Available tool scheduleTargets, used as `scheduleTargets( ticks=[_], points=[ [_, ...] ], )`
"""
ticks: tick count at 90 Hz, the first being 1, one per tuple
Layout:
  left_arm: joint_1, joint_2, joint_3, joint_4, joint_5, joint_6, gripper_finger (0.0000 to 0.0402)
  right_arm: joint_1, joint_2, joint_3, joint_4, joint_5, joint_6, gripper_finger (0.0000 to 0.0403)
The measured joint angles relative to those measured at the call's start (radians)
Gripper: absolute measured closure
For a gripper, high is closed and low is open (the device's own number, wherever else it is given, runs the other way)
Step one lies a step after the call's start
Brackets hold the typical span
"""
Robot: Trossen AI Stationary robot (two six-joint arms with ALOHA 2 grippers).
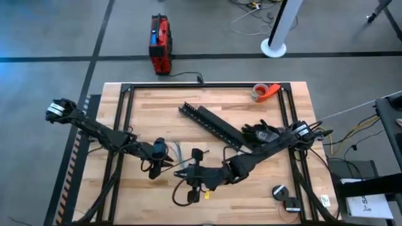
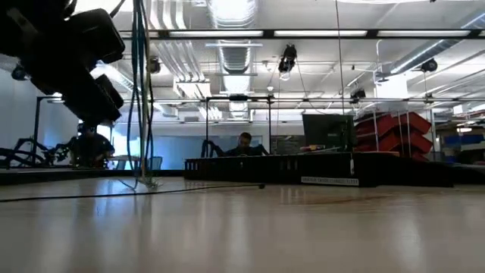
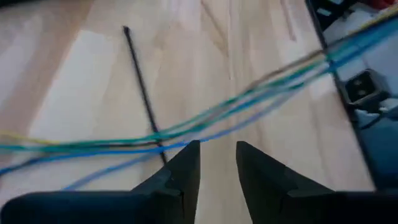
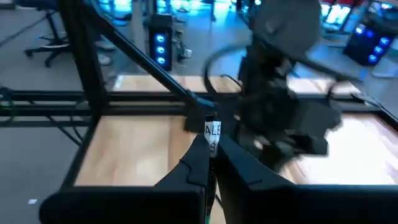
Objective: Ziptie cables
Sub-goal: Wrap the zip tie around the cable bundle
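Observation:
The cables, thin green, blue, yellow and dark wires, are bunched between my two grippers near the table's middle front. My right gripper is shut on them. In the low view the cables come down steeply and their lower end rests on the table. My left gripper is open just short of the cables, which cross in front of its fingertips. I cannot tell whether it touches them. A black ziptie lies flat on the wood beneath. My right gripper pinches the bunch between its two fingers, coming level from the table's right side. A white lettered tag stands at the fingertips and a thin green strand shows between the fingers. The fingers hide the rest of the contact.
Two long black slotted rails lie slanting at the table's middle. A tape roll sits at the far right and small round parts at the near right. A black frame runs along the table's edges. A red box stands on the floor beyond.

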Motion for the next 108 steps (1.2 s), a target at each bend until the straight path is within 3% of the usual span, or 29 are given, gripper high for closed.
scheduleTargets(
  ticks=[18,37,55,77,90,108],
  points=[
    [-0.084,0.017,0.000,0.033,-0.003,-0.036,0.0345,0.043,0.001,-0.099,-0.018,0.002,0.161,0.0401],
    [-0.102,0.055,0.000,0.037,-0.011,-0.030,0.0362,0.075,0.001,-0.190,-0.018,0.018,0.323,0.0392],
    [-0.102,0.112,-0.002,0.012,-0.010,-0.021,0.0363,0.090,0.001,-0.209,-0.062,0.016,0.445,0.0315],
    [-0.103,0.114,0.000,-0.101,-0.001,0.089,0.0343,0.105,-0.022,-0.209,-0.070,0.008,0.426,0.0217],
    [-0.103,0.110,0.001,-0.179,0.045,0.083,0.0335,0.103,-0.034,-0.208,-0.067,-0.010,0.398,0.0193],
    [-0.103,0.110,0.003,-0.267,0.168,-0.051,0.0340,0.082,-0.023,-0.208,-0.050,-0.007,0.367,0.0183]
  ],
)
